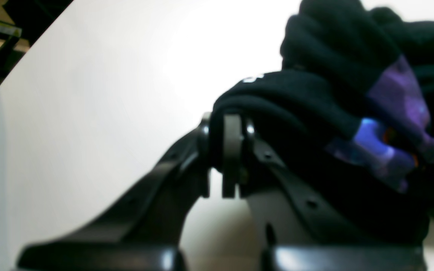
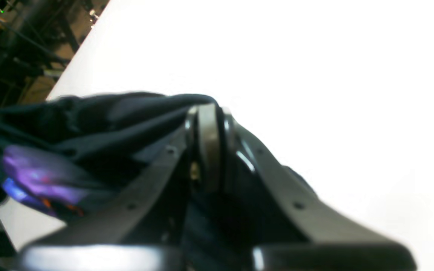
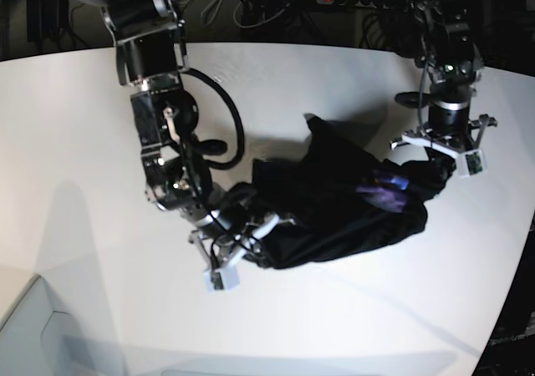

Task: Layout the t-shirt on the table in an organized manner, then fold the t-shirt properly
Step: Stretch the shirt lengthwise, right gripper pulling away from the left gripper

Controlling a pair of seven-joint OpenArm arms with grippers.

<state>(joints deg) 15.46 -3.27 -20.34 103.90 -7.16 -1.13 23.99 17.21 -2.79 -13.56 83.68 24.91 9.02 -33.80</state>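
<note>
I had both claws clamped on the t-shirt (image 3: pixel 334 200), which sat bunched in a dark heap on the white bench (image 3: pixel 75 142), nearer its right edge than its left as the base view showed it, and roughly midway between the far and near edges. The left claw (image 1: pixel 227 130) was pinched shut on a rolled black hem, with the purple-and-orange print crumpled just beside it. The right claw (image 2: pixel 207 124) was likewise closed on a fold of black cloth, the purple print gathered on the side toward the bench's edge. From the base view the right claw (image 3: pixel 242 241) gripped the near-left end of the heap and the left claw (image 3: pixel 439 146) the far-right end, the cloth sagging between them.
</note>
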